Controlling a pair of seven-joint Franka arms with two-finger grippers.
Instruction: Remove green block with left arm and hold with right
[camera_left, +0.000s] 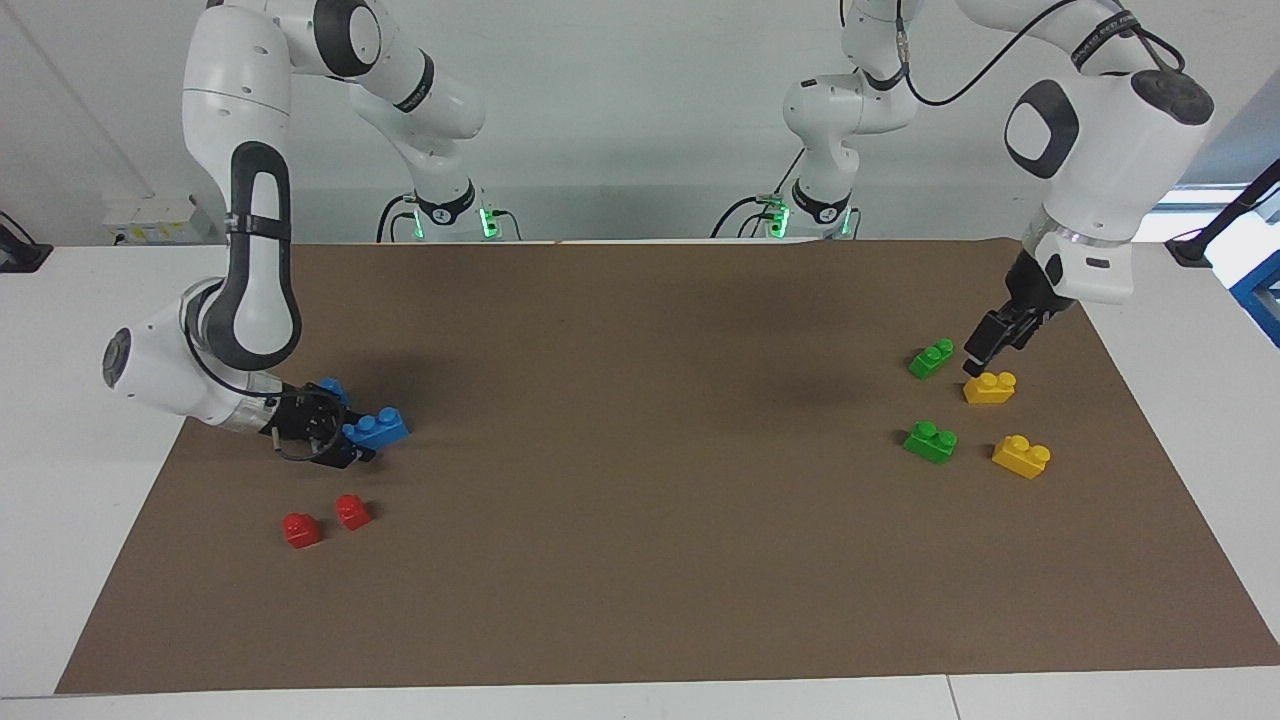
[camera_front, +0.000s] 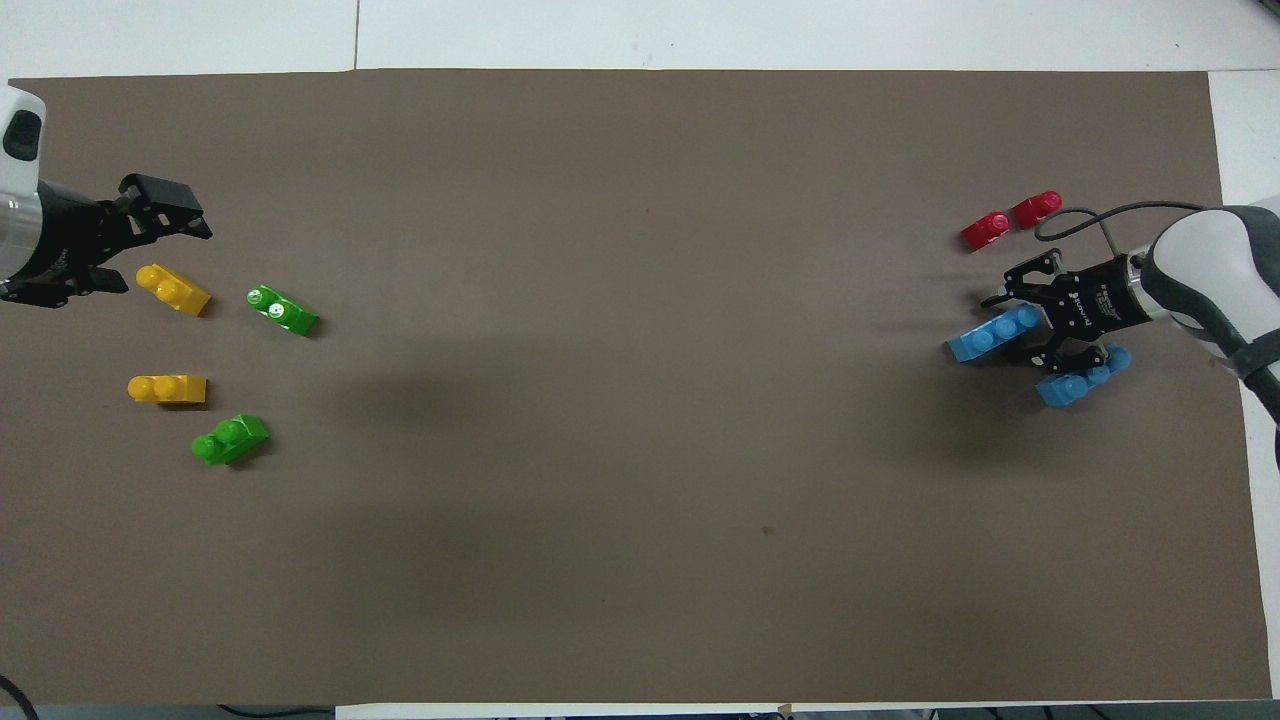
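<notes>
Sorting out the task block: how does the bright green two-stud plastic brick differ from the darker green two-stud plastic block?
The bright green two-stud plastic brick is lighter and chunkier than the darker green two-stud plastic block, which is slimmer. The bright brick lies nearer to the robots, the darker block farther. Both lie ungripped at the left arm's end of the table.
</notes>
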